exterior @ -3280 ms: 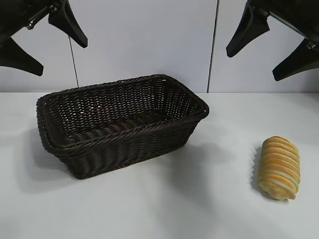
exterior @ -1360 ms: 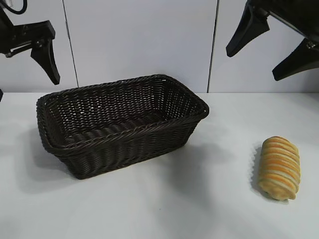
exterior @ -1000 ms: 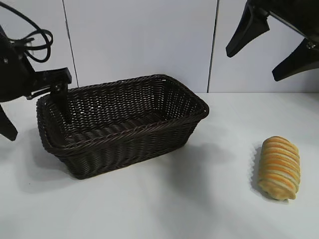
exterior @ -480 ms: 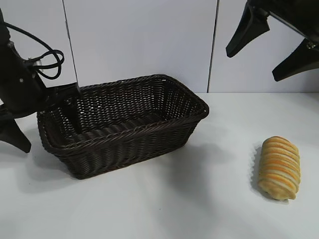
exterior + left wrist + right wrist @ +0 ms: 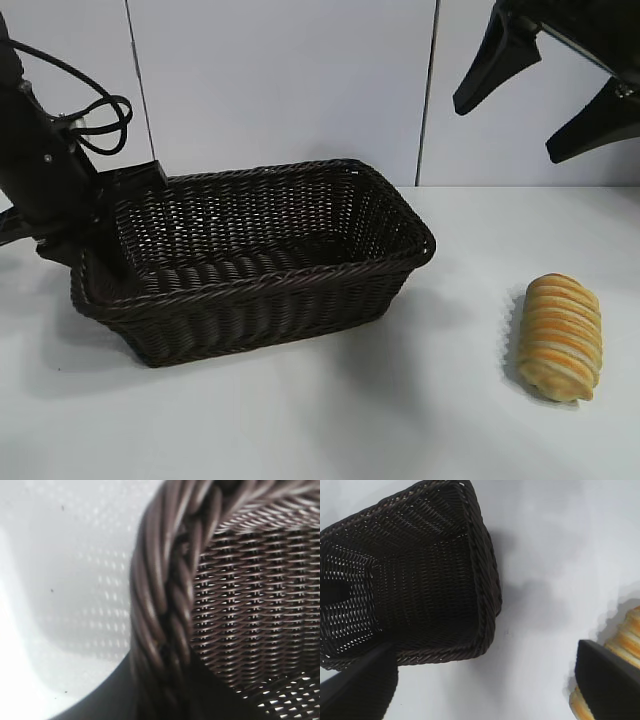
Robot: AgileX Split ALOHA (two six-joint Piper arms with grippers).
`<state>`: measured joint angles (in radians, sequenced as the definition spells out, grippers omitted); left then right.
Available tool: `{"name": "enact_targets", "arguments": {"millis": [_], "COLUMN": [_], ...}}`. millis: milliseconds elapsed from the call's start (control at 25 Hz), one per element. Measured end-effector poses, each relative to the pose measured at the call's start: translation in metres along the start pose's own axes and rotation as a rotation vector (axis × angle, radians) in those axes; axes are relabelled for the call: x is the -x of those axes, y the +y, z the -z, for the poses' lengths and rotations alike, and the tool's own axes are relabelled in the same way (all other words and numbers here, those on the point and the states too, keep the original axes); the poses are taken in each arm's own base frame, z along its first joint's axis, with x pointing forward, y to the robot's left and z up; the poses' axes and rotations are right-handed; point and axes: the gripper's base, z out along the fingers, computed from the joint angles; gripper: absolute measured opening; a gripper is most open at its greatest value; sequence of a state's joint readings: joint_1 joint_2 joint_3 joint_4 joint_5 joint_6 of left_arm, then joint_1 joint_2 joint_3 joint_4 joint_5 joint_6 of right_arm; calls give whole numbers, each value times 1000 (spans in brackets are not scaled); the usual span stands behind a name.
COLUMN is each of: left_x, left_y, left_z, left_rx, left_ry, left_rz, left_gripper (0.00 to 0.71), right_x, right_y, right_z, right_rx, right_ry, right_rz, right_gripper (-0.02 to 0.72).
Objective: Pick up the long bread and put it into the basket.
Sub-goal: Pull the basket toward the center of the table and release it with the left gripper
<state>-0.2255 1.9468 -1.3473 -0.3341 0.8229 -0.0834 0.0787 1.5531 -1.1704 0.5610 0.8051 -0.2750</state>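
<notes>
White surface (image 5: 330, 420) carries the long bread (image 5: 560, 335) near its right edge, well apart from the basket (image 5: 250, 262), whose left rim the left pincer (image 5: 95, 250) grips, while the right pincer (image 5: 545, 90) hangs open above.

Bright, even light — soft shadows beside the basket (image 5: 260, 290) and bread (image 5: 560, 335); the left wrist view's basket rim (image 5: 165, 605) is blurred.
</notes>
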Motion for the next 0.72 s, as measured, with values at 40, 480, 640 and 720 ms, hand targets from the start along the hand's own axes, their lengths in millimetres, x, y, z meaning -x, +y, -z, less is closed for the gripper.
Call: {"name": "enact_targets", "arguments": {"millis": [40,480,640,720], "left_x": [3,23,22,22], "left_y": [-3,-32,-34,-30], "left_z": [5,32,14,-2], "left_rx": [-6,-110,-102,-89], "left_ry": [5,-49,-15,19], "left_rz": [-29,-108,-123,-120], "left_gripper": [98,98,98,98], "right_x": [0,-1,-1,-1], "right_y": [0,0,0,0], "right_z": [0,0,0,0], "right_rx": [0,2,3,3], "right_ry": [0,7,9,12], "right_rz": [0,0,0,0], "right_gripper": [684,684,684,684]}}
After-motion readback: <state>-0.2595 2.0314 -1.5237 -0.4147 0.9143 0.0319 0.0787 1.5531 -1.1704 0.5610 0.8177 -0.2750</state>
